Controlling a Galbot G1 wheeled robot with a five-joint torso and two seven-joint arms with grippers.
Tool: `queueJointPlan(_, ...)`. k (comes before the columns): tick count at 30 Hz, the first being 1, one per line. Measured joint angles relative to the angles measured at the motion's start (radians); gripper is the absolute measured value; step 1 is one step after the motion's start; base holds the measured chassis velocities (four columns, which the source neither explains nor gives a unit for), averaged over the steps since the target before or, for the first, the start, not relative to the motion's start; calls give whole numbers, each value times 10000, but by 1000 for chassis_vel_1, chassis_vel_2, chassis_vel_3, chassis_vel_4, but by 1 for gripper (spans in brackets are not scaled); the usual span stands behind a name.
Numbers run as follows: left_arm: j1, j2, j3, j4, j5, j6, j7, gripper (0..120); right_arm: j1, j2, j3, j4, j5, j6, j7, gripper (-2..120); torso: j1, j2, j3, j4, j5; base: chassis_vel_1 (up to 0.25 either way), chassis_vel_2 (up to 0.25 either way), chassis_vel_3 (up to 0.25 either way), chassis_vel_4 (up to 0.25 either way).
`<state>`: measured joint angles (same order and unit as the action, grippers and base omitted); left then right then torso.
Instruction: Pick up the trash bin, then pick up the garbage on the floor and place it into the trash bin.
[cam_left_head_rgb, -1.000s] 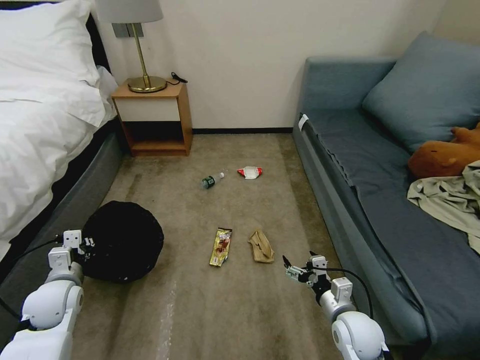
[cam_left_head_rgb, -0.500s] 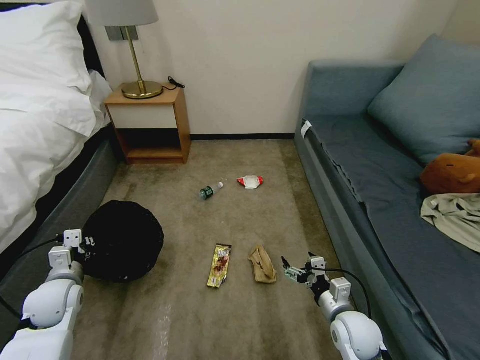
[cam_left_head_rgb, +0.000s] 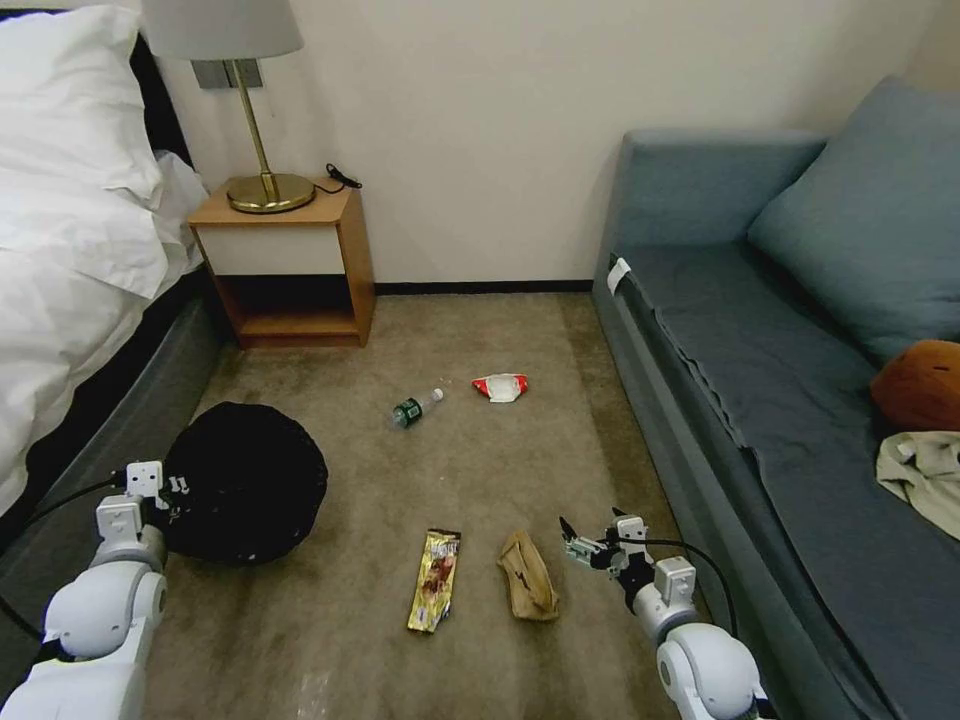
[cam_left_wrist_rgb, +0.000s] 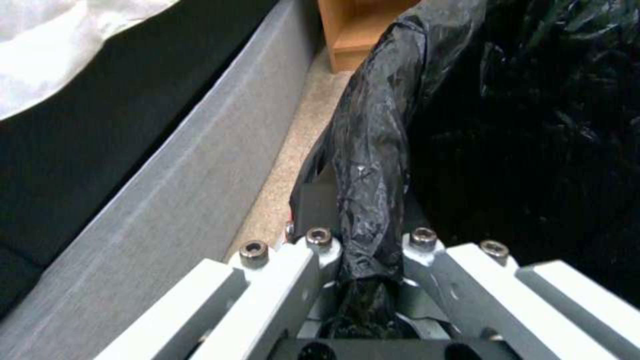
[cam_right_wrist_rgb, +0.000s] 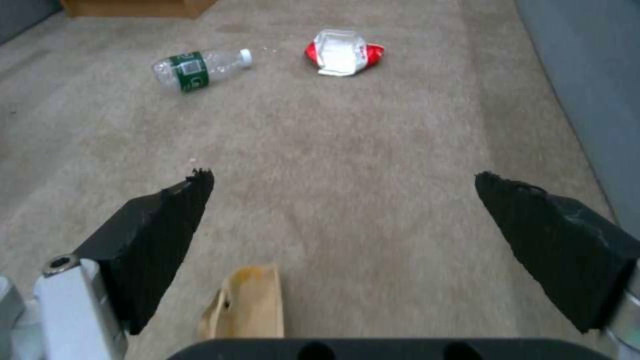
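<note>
Trash bin (cam_left_head_rgb: 245, 482) rim pinched by left gripper (cam_left_wrist_rgb: 363, 240); right gripper (cam_right_wrist_rgb: 343, 215) spread; green-labelled bottle (cam_right_wrist_rgb: 197, 67), writing unreadable.

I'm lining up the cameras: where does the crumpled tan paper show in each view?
Head view: crumpled tan paper on the carpet, low centre, beside the right pincer.
Left wrist view: not in it.
Right wrist view: at the bottom edge.
Shared landmark: clear bottle.

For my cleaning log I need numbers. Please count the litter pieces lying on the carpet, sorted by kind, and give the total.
Plastic bottle: 1
Wrappers: 2, a red-and-white wrapper and a yellow-brown snack wrapper
Crumpled tan paper: 1
Total: 4 pieces, all on the carpet, none in the trash bin.
</note>
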<state>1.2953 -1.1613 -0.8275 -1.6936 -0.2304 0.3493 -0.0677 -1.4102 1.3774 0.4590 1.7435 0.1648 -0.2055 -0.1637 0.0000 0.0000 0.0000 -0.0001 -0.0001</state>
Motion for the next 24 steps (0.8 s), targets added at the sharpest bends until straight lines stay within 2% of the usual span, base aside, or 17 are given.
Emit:
queueJointPlan(6, 193, -27, -152, -132, -31, -32, 4, 4, 307, -211, -344, -184, 114, -220, -56, 100, 1, 0, 1, 2, 1, -104, 101, 105, -87)
queueJointPlan(11, 337, -65, -273, -269, -54, -38, 9, 4, 679, -383, -624, -330, 234, -530, -50, 100, 0, 0, 0, 0, 1, -8, 14, 9, -9)
queueJointPlan(18, 727, -208, -517, -626, -34, -48, 34, 4, 2049, -971, -1513, -905, 715, -1438, -97, 100, 0, 0, 0, 3, 2, 0, 0, 0, 0)
queueJointPlan(24, 954, -303, -737, -887, 213, 3, 116, 4, 3467, -1827, -2607, -1802, 1320, -2142, -215, 100, 0, 0, 0, 2, 2, 0, 0, 0, 0)
